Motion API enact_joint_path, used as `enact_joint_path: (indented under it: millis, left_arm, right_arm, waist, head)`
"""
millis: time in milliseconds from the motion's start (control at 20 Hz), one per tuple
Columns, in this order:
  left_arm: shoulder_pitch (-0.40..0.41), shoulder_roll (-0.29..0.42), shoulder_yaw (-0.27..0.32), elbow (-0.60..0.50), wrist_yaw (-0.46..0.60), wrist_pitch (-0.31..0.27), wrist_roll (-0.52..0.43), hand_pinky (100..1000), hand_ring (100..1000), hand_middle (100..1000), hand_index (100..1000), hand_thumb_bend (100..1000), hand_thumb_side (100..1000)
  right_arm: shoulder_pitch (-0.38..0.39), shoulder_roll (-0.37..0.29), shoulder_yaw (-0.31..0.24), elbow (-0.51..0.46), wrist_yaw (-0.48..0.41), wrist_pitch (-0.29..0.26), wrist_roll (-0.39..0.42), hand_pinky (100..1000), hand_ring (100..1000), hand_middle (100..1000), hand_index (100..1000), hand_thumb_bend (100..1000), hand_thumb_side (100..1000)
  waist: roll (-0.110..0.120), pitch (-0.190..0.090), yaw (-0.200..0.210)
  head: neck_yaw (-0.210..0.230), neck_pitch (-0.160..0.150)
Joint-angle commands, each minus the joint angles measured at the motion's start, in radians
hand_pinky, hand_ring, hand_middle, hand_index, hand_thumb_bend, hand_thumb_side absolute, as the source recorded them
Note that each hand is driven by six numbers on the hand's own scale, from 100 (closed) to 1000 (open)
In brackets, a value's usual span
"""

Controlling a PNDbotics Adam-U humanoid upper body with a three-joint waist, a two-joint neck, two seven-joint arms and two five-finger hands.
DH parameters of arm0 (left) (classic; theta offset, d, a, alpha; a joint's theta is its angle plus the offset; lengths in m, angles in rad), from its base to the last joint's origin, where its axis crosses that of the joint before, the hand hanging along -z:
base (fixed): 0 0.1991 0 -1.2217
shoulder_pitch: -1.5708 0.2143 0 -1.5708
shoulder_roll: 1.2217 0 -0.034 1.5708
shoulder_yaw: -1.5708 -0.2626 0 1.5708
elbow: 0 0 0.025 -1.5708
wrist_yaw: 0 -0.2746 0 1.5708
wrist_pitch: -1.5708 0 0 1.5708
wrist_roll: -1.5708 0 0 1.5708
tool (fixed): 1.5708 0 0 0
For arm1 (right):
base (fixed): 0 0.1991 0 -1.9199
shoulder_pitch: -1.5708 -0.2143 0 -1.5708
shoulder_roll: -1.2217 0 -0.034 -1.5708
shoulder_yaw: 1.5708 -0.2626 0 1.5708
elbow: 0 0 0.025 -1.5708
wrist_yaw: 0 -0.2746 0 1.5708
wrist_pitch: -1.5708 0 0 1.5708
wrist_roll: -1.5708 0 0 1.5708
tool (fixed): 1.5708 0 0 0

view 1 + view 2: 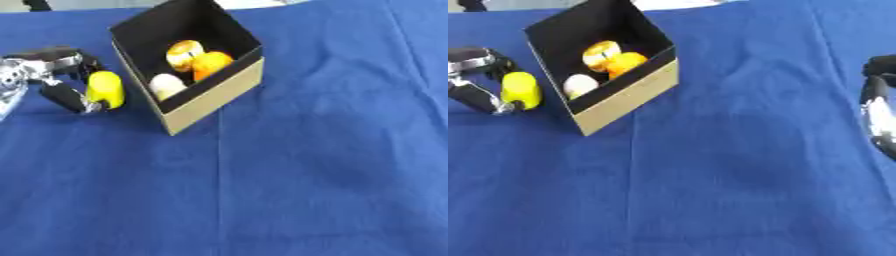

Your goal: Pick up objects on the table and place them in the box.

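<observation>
A yellow rounded object [105,89] is pinched between the fingers and thumb of my left hand [54,75], just left of the box. The open cardboard box [214,92], black inside, stands on the blue cloth at the upper middle. Inside it lie an orange ball [210,64], a yellow-and-orange piece [184,54] and a white egg-shaped piece [164,84]. My right hand [877,100] shows only at the right edge of the right eye view, black and silver, its fingers hard to make out.
The blue cloth [306,175] covers the whole table, with soft creases right of the box. A pale strip of floor or wall shows at the far edge.
</observation>
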Motion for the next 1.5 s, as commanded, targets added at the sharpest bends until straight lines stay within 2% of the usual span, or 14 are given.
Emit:
enact_joint_path:
  millis: [50, 400, 700, 850, 1100, 1400, 1500]
  left_arm:
    - [-0.016, 0.024, 0.009, -0.020, -0.007, -0.016, 0.004, 732, 637, 559, 713, 100, 151]
    - [-0.020, 0.093, 0.011, -0.190, 0.038, -0.013, -0.041, 741, 652, 576, 716, 100, 104]
    - [-0.079, 0.125, 0.067, -0.291, -0.046, 0.004, -0.018, 746, 662, 584, 719, 100, 100]
    - [-0.120, 0.119, 0.077, -0.303, -0.054, 0.008, -0.012, 746, 661, 583, 719, 100, 100]
    - [-0.184, 0.073, 0.054, -0.288, -0.033, 0.003, -0.008, 741, 649, 580, 726, 100, 100]
    - [-0.218, 0.013, 0.018, -0.224, 0.038, 0.013, -0.021, 741, 638, 573, 732, 100, 100]
    - [-0.222, -0.001, 0.011, -0.206, 0.051, 0.018, -0.030, 735, 633, 570, 733, 141, 100]
  right_arm:
    - [-0.003, -0.011, -0.007, -0.020, 0.008, -0.001, -0.006, 724, 757, 597, 722, 146, 375]
    - [0.005, -0.018, -0.009, -0.020, 0.007, -0.002, -0.003, 725, 756, 593, 722, 153, 371]
    - [0.009, -0.021, -0.011, -0.020, 0.007, -0.005, -0.001, 726, 755, 593, 722, 164, 367]
    - [0.010, -0.022, -0.011, -0.020, 0.006, -0.005, -0.001, 725, 755, 592, 722, 166, 366]
    - [0.002, -0.022, -0.007, -0.020, 0.003, -0.005, 0.003, 725, 755, 592, 722, 166, 369]
    - [-0.008, -0.020, -0.005, -0.020, -0.003, -0.006, 0.007, 725, 754, 592, 722, 167, 369]
    - [-0.012, -0.019, -0.004, -0.020, -0.005, -0.006, 0.009, 725, 754, 592, 722, 169, 368]
  waist:
    - [-0.001, -0.020, 0.002]
    - [-0.002, -0.034, 0.009]
    - [0.000, -0.041, 0.008]
    - [0.002, -0.042, 0.008]
    - [0.004, -0.038, -0.001]
    - [0.009, -0.031, -0.017]
    - [0.011, -0.029, -0.021]
  head:
    - [-0.001, -0.012]
    - [-0.005, -0.001]
    - [-0.008, -0.002]
    - [-0.008, -0.003]
    - [0.000, -0.011]
    - [0.010, -0.022]
    - [0.012, -0.025]
